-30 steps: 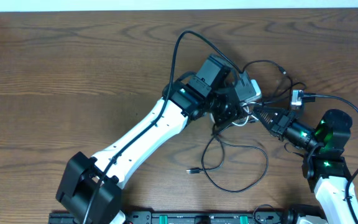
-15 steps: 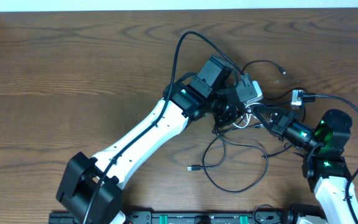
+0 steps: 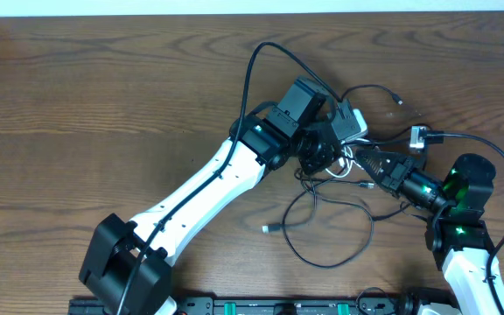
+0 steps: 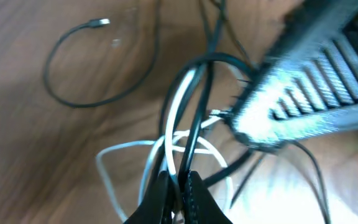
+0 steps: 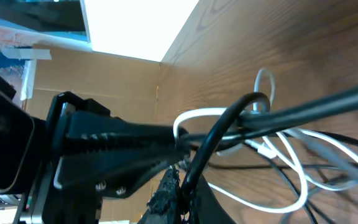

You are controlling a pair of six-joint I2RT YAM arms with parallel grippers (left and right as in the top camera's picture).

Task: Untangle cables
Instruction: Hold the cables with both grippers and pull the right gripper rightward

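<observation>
**A:** While the left gripper [image 4: 178,190] is clamping the cables [image 4: 196,118], one white cable [image 4: 168,121] with black ones beside it, what is the right gripper [image 5: 174,186] doing?

**B:** Its tips are pinching a black cable [image 5: 213,138]. The knot is lying between both grippers, toward three o'clock on the table [image 3: 103,87].

**A:** Handling?

**B:** I am judging slow, opposite pulls best, while watching the slack loop [image 3: 322,267] at six o'clock so its plug [image 3: 268,229] is not snagging.

**A:** Unclear?

**B:** Blur is hiding the knot's crossings, but the right tips are in view.
</observation>
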